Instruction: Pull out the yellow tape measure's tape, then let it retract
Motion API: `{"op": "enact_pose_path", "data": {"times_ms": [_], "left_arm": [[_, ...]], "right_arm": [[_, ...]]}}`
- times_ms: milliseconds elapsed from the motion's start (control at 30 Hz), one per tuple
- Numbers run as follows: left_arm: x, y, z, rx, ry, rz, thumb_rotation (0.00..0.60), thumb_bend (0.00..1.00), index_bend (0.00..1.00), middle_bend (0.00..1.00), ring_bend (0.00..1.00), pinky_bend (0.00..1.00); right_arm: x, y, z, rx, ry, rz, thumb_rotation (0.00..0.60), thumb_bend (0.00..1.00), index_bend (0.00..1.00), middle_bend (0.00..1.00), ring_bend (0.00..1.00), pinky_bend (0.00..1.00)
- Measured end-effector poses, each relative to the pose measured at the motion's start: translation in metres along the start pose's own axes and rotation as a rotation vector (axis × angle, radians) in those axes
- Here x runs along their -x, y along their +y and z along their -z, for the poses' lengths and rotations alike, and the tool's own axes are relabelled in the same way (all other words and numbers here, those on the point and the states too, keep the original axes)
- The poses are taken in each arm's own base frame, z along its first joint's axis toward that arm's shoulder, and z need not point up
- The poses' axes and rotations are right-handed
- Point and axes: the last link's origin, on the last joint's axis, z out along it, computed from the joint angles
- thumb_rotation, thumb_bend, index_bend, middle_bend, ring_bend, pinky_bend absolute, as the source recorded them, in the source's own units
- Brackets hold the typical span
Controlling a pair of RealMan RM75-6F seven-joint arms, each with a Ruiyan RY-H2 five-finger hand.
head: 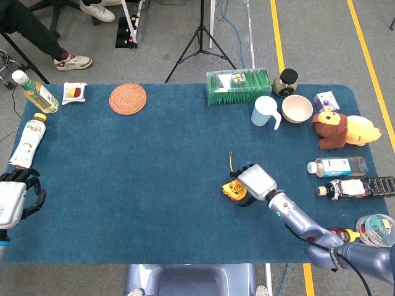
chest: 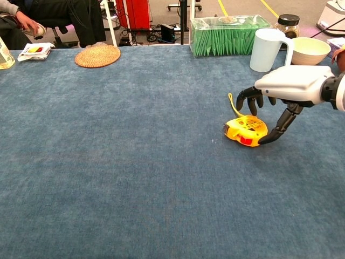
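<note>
The yellow tape measure lies flat on the blue table, its thin yellow wrist strap trailing away from me. My right hand arches over its right side. The thumb tip touches the case's near right edge, while the other fingers curl down just behind the case without plainly touching it. No tape is drawn out. My left hand hovers at the table's near left edge, fingers apart and holding nothing; the chest view does not show it.
Behind the tape measure stand a green box, a white mug, a bowl and a jar. A plush toy and two lying bottles are at the right. A woven coaster and bottles are at the left.
</note>
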Motion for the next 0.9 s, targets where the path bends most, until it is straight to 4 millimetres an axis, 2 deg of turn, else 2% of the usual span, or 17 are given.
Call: {"op": "enact_pose_path", "data": {"times_ms": [633,900], "left_arm": [[-0.002,-0.008,0.011,-0.039,-0.006,-0.003,0.600,0.24,0.55,0.37,0.31,0.37],[-0.001,-0.011,0.014,-0.055,-0.010,-0.004,0.600,0.24,0.55,0.37,0.31,0.37]], "right_arm": [[0.008,0.007,-0.015,-0.025,-0.002,0.039,0.353,0.13,0.28,0.39,0.36,0.35],[0.014,0.002,-0.019,-0.050,-0.018,0.042,0.357,0.13,0.30,0.40,0.37,0.36]]}}
